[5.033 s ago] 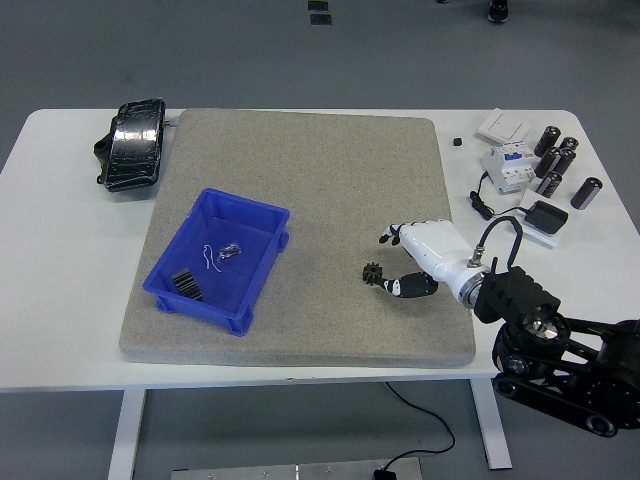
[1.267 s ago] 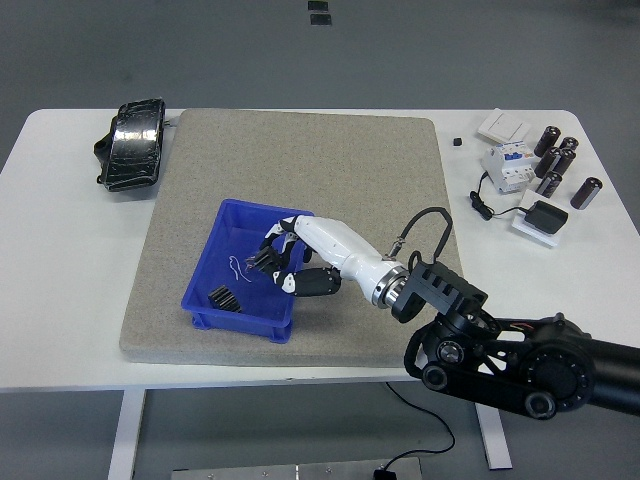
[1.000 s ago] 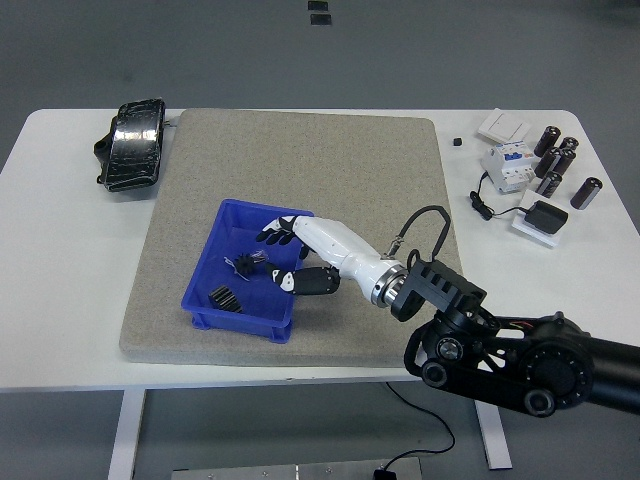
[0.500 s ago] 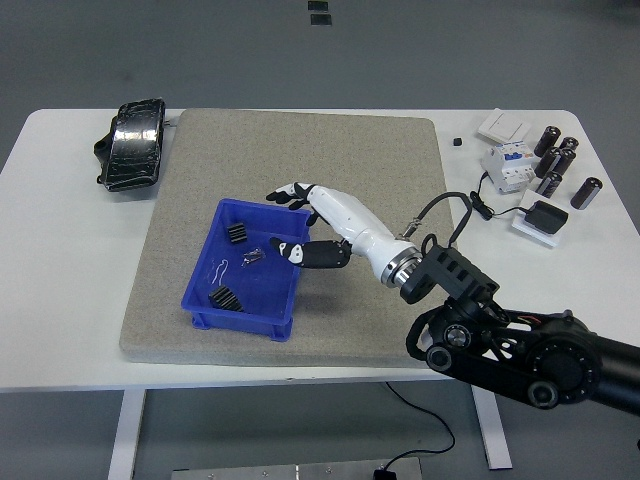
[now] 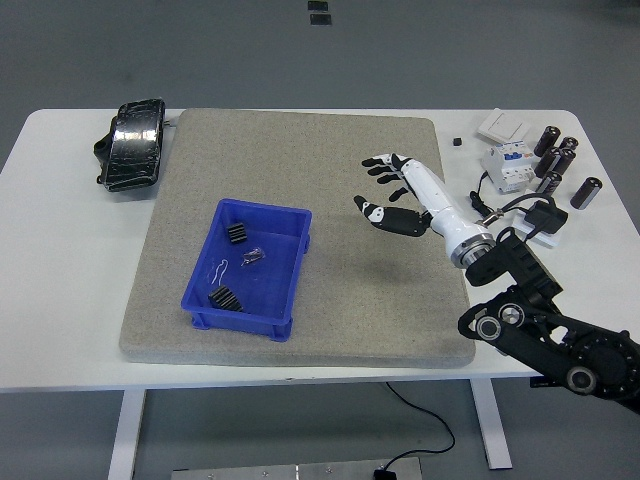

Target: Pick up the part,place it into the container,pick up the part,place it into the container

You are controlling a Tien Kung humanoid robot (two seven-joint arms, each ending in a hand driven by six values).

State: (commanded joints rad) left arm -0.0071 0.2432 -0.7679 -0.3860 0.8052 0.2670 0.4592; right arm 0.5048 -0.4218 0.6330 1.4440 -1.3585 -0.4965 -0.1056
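- The right arm (image 5: 540, 320) is reaching in from the lower right corner, its black forearm angling up and leftward.
- The white right hand (image 5: 405, 195) is hovering with fingers (image 5: 378, 170) spread apart, gripping nothing.

Mat (image 5: 300, 150) lies centred on table (image 5: 60, 300). Container (image 5: 249, 268) sits on mat, left of centre, toward near edge. Inside container: one part (image 5: 236, 234) at far left corner, second part (image 5: 225, 298) near front wall, a small item (image 5: 253, 257) between them, possibly a bagged piece. Right hand (image 5: 400, 195) is over mat, right of container, well apart from it. Pedal (image 5: 133, 155) on table just off mat's far left corner. Cylinders (image 5: 560, 160) and electrical parts (image 5: 507, 165) on table right of mat.
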